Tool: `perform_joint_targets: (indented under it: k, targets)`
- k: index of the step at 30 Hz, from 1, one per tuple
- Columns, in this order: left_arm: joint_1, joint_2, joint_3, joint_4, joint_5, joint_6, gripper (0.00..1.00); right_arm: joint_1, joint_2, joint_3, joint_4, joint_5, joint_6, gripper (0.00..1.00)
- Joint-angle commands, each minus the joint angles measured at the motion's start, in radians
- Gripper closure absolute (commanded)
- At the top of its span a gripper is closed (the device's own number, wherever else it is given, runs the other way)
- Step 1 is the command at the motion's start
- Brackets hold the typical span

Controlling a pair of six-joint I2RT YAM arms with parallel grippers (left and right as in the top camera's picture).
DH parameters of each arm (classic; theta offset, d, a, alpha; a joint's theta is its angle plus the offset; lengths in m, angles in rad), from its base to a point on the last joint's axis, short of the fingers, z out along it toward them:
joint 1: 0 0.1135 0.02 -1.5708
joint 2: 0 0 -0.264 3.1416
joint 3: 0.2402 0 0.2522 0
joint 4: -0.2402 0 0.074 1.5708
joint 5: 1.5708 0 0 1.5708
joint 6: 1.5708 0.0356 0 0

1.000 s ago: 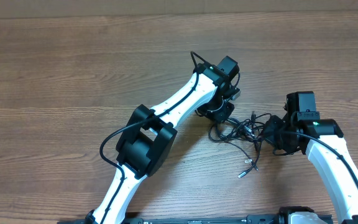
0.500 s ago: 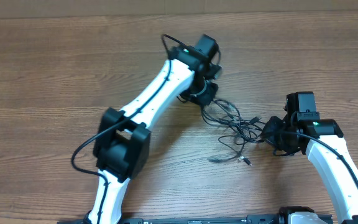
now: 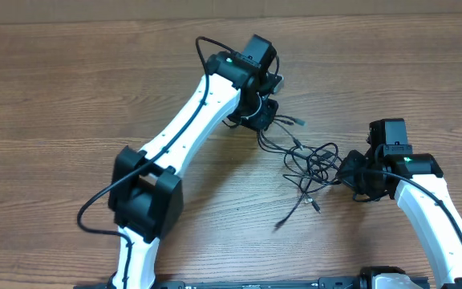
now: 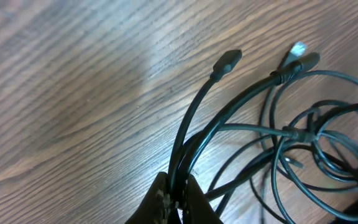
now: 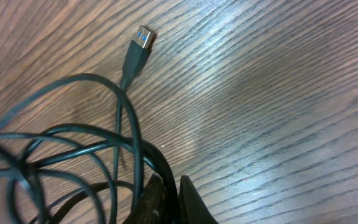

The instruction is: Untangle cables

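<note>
The cables (image 3: 311, 164) are thin black cords in a loose tangle above the wooden table, stretched between my two grippers. In the overhead view my left gripper (image 3: 265, 122) is at the tangle's upper left end and my right gripper (image 3: 350, 172) at its right end. The left wrist view has the left gripper (image 4: 178, 194) shut on a few strands, with a black plug (image 4: 229, 60) and a silver-tipped plug (image 4: 298, 50) fanning out ahead. My right gripper (image 5: 173, 194) is shut on a thick black strand (image 5: 160, 163). A USB plug (image 5: 143, 37) lies beyond it.
One loose cord end (image 3: 283, 223) trails toward the front of the table, and a small plug (image 3: 317, 206) lies beside it. The left arm (image 3: 191, 120) slants across the table's middle. The table's far edge (image 3: 231, 18) runs along the top.
My left gripper has moved up and to the left with its strands, away from the right gripper. The tangle has been drawn out longer. The right arm has stayed still.
</note>
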Motion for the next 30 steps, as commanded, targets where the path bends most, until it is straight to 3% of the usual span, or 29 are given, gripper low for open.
perform_joint_targets:
  k: [1, 4, 6, 10, 15, 20, 23, 26, 30]
  targets:
    - [0.071, -0.144, 0.014, -0.002, -0.035, -0.006, 0.96, -0.003, -0.008, 0.008, -0.007, 0.066, 0.003, 0.96]
    - [0.105, -0.204, 0.014, -0.003, -0.019, -0.005, 0.96, -0.003, -0.008, 0.008, -0.006, 0.065, 0.003, 0.95]
    - [0.130, -0.251, 0.014, -0.004, 0.002, 0.005, 0.96, -0.003, -0.008, 0.008, -0.007, 0.065, 0.003, 0.87]
    - [0.152, -0.309, 0.014, -0.002, 0.048, 0.011, 0.96, -0.003, -0.008, 0.008, -0.007, 0.065, 0.003, 0.81]
    - [0.160, -0.366, 0.014, 0.016, 0.217, 0.088, 0.95, -0.003, -0.008, 0.008, -0.002, 0.051, -0.002, 0.75]
    - [0.160, -0.379, 0.014, 0.021, 0.332, 0.152, 0.95, -0.002, -0.008, 0.008, 0.076, -0.233, -0.238, 0.70]
    - [0.160, -0.379, 0.014, 0.016, 0.352, 0.152, 0.95, -0.002, -0.008, 0.008, 0.134, -0.475, -0.379, 0.57]
    - [0.160, -0.379, 0.014, 0.022, 0.441, 0.156, 0.95, -0.002, -0.008, 0.008, 0.183, -0.669, -0.462, 0.41]
    - [0.160, -0.379, 0.014, 0.058, 0.584, 0.155, 0.95, -0.002, -0.008, 0.008, 0.220, -0.768, -0.499, 0.36]
